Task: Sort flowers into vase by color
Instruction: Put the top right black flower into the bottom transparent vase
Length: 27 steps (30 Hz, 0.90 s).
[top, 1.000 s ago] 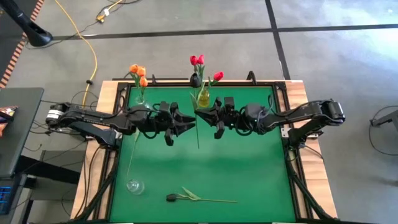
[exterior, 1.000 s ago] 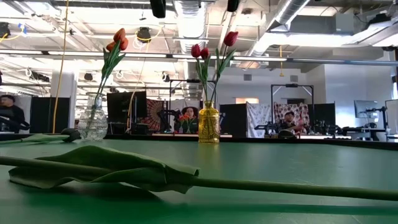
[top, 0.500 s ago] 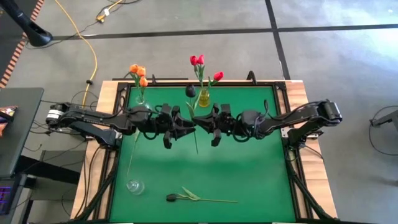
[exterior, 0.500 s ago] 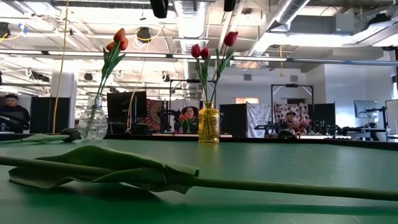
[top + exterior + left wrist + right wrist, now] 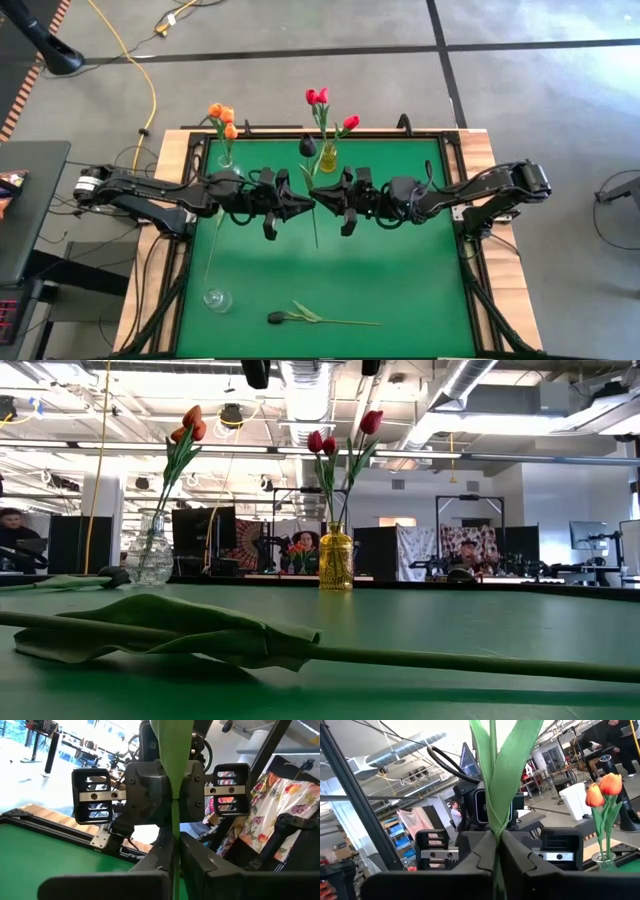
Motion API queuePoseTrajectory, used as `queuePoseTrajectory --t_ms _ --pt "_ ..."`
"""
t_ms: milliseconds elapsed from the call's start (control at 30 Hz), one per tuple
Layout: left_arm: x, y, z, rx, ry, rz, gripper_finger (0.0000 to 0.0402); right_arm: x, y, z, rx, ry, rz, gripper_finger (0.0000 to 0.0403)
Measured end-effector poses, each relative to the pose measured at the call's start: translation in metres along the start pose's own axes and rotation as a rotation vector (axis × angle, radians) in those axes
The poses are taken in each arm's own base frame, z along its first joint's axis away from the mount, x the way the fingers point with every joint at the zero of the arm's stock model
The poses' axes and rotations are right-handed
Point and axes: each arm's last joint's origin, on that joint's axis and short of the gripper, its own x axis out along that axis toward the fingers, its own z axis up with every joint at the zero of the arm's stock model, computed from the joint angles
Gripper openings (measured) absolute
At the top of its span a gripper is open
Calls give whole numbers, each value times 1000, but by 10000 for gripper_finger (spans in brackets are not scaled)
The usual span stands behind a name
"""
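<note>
Dark-headed tulip [image 5: 312, 185] held up over the middle of the green table [image 5: 400, 280], stem hanging down between the two arms, near-black head [image 5: 307, 147] just beside the yellow vase [image 5: 327, 157]. Pinched from both sides: left gripper [image 5: 303, 203] now clamped tight on the stem, where a second ago it stood half open just short of it; right gripper [image 5: 322, 195] pressed on the same stem from the other side, fingers [image 5: 520, 855] closed around it in the wrist view. Head shifted a touch away from the vase since a second back.

Further out: three red-pink tulips [image 5: 320, 98] standing in the yellow vase at the far edge, orange tulips [image 5: 221, 116] in a clear vase [image 5: 226, 160] at the far left. Unchanged on the near side: another dark tulip [image 5: 320, 319] lying flat, an empty clear vase [image 5: 217, 299] near the left corner.

Open green felt around the lying tulip and empty vase on the near half, and on the right side; arms crowded together only along the far third.
</note>
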Motion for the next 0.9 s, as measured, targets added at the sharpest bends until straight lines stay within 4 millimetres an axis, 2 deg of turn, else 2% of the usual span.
queuePoseTrajectory --t_ms 300,467,600,700,900 --pt "-2 -1 1 21 7 -4 1 0 0 0 -1 14 25 87" --pt "-14 -5 10 36 26 3 0 0 3 -2 18 67 119 145" --pt "-32 -11 20 41 59 -29 0 0 3 -5 50 110 165 208" --pt "-48 -19 27 32 116 -137 0 -1 6 -6 57 131 197 245" --pt "-88 -42 32 -11 265 -316 0 -4 15 -13 98 172 213 264"
